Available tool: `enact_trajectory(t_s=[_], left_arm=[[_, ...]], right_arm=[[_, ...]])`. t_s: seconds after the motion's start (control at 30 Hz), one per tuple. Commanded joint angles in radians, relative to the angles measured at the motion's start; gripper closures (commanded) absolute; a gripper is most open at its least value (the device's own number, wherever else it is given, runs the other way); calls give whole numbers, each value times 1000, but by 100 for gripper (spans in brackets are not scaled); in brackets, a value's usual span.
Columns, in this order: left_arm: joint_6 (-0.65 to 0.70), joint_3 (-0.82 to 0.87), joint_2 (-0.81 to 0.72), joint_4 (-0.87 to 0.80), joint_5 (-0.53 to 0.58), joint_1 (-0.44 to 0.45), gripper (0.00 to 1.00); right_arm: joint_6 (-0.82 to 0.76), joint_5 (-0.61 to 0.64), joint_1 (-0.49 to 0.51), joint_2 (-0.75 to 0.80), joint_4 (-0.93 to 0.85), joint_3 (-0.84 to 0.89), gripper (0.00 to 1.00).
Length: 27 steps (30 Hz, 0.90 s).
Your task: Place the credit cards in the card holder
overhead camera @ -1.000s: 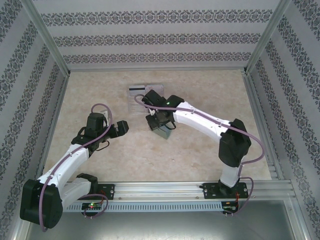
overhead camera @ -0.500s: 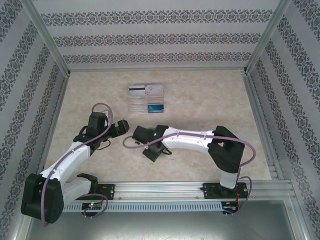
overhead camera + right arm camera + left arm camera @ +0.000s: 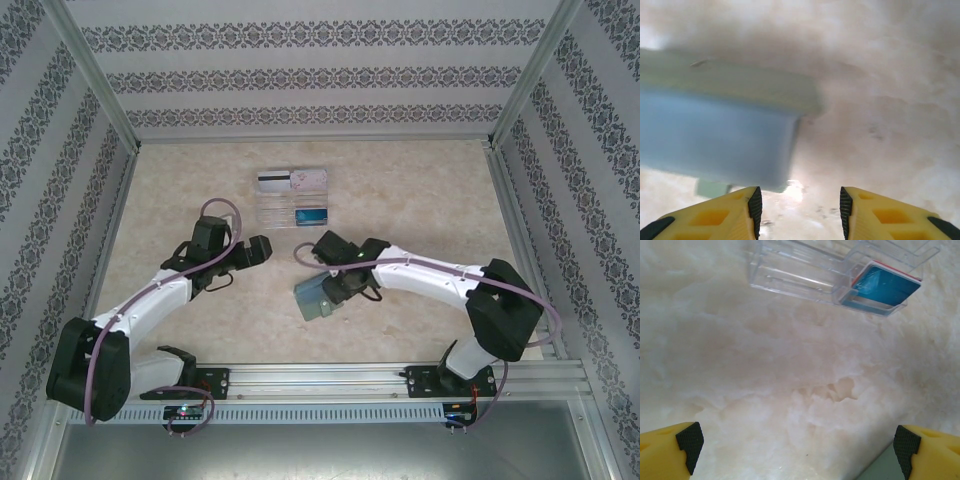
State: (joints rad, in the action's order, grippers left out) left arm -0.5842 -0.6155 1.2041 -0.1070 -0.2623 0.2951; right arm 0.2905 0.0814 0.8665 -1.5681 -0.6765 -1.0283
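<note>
So far, we judge nothing loaded: the flat grey-green folding card holder (image 3: 313, 298) lies on the marbled surface (image 3: 190, 185) just beside our parted, empty right gripper (image 3: 800, 200), the left gripper (image 3: 796, 442) gapes empty, and the black-striped white plastic card (image 3: 270, 181), pink card (image 3: 311, 180) and blue card (image 3: 312, 216) sit in a clear tray (image 3: 272, 213).

Clear tray (image 3: 275, 213) far-ctr on beige table (image 3: 430, 190) — patterned walls (image 3: 300, 75) round it.
</note>
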Motion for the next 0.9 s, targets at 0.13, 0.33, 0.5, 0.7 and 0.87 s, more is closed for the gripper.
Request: enact_trajectory(t_s=[0.13,0.33,0.5,0.7,0.87], left_arm=[[-13,-74,83,36,-28,91,1],[24,-102,120,6,-112,131,2],[72,-85,107,-21,-171,153,4],[60,-5,43,45,-179,153,5],[70,26,76,60,-169,154,6]], right_arm=[[82,-165,-67,-14,101,31,53],[130,-262,-96,-32,180,48,53],[143,-311,-129,-71,227,9,54],[84,-374,-152,-300,170,-203,55],[38,-386,-151,-369,127,-293,56]])
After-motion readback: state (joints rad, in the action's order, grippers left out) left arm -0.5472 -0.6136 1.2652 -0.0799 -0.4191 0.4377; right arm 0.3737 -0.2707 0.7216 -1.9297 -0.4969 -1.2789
